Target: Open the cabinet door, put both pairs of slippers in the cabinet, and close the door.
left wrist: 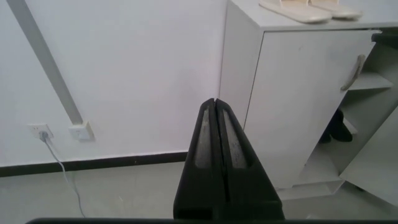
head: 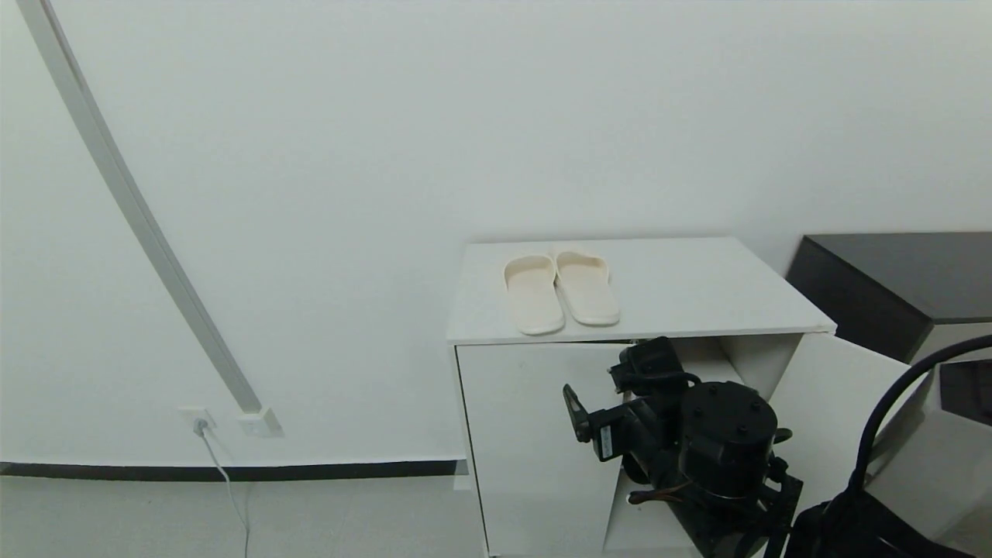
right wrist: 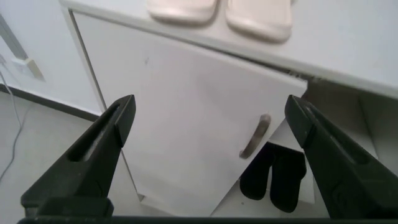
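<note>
Cream slippers (head: 561, 291) lie on the white cabinet (head: 535, 434), near its front edge; an arm (head: 697, 442) hides the open right side.
Left wrist view: left end effector (left wrist: 215, 102) clenched, holding nothing.
Right wrist view: right end effector (right wrist: 210, 102) spread wide; black slippers (right wrist: 277, 177) inside, partly behind the left door (right wrist: 186, 124).

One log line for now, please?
black slippers: in white cabinet | cream slippers: on top | one door: open | right gripper: open | left gripper: shut

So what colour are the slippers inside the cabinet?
Black. The slippers show best in the right wrist view.
</note>
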Controlling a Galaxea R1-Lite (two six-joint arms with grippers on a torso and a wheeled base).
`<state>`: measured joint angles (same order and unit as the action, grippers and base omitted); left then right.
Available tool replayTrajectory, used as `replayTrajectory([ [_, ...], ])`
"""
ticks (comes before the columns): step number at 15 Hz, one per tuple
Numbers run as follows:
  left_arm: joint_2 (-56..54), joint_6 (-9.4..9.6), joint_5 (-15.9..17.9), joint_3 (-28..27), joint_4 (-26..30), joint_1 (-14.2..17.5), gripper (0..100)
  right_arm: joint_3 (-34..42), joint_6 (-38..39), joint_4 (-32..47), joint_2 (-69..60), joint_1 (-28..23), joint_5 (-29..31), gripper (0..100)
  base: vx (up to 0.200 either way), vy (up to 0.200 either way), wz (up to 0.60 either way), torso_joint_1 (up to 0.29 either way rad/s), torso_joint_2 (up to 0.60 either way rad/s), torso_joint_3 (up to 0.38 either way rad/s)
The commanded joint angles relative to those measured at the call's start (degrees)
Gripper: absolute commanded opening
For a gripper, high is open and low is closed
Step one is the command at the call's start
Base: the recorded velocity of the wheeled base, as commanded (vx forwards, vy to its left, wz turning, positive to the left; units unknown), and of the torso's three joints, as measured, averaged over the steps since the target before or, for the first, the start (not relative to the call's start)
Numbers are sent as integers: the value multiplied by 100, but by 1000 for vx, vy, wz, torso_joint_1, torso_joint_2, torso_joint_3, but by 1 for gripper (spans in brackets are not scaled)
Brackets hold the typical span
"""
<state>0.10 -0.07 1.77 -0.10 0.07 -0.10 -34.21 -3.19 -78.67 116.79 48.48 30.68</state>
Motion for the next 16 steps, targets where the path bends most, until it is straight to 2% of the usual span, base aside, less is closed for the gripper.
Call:
replayTrajectory([
  [1,-1,-1,-1,1,-7,1,0,2,-6,-8,-7,-5,-36,100,0,0,0,266,-608,-349],
  [9,-1,7,-1,1,1,1,0,116,-32,0,-112,-85,-273,100,0,0,0,190,-416,-226],
  [13,-1,-1,-1,1,1,1,0,134,-41,-8,-68,-85,-309,100,0,0,0,34,-80,-38],
  [16,8,7,-1,1,1,1,0,116,-41,-61,-68,-85,-344,100,0,0,600,7,-4,1],
])
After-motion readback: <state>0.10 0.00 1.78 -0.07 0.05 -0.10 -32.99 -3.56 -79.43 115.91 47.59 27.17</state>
